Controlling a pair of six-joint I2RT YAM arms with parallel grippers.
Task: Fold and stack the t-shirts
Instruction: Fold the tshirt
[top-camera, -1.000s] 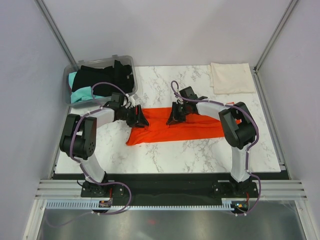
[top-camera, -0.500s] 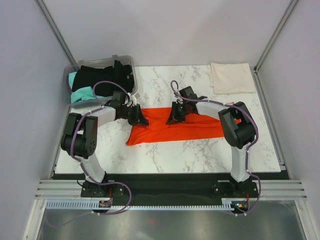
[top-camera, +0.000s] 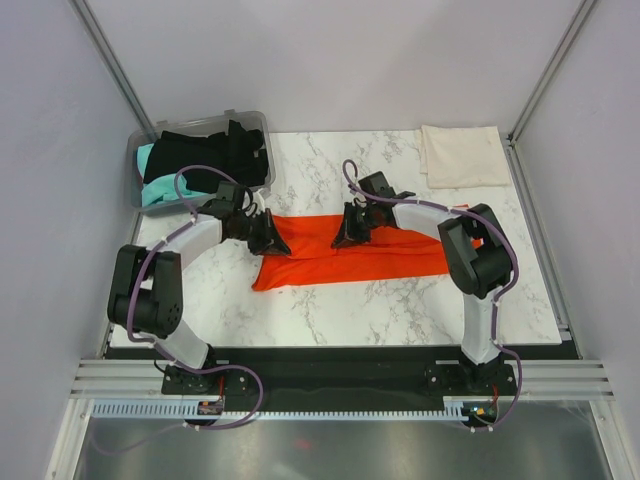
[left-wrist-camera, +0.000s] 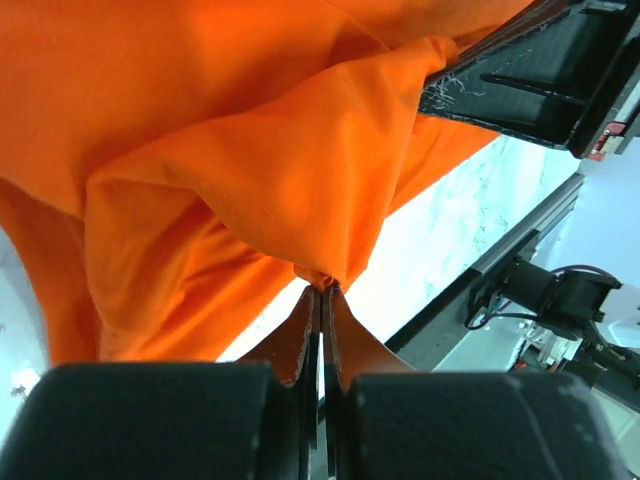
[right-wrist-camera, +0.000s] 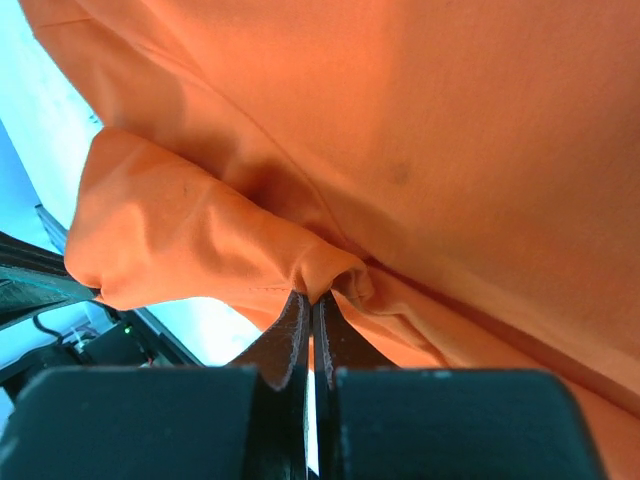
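Lab cell: plain panels (top-camera: 330, 60), aluminium framing (top-camera: 111, 65)

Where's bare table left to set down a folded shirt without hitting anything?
Two bare marble patches on the table: the front strip between the orange-red t-shirt and the near edge, and the far middle between the bin and the cream t-shirt. Crowded centre: left end effector and right end effector pinch that shirt.

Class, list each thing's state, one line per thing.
Orange-red cloth t-shirt: lying on the table, edge pinched at two spots.
Cream-white cloth t-shirt: folded flat.
Clear grey plastic bin: open, holding black and teal t-shirts.
Left hand: shut on orange-red t-shirt.
Right hand: shut on orange-red t-shirt.
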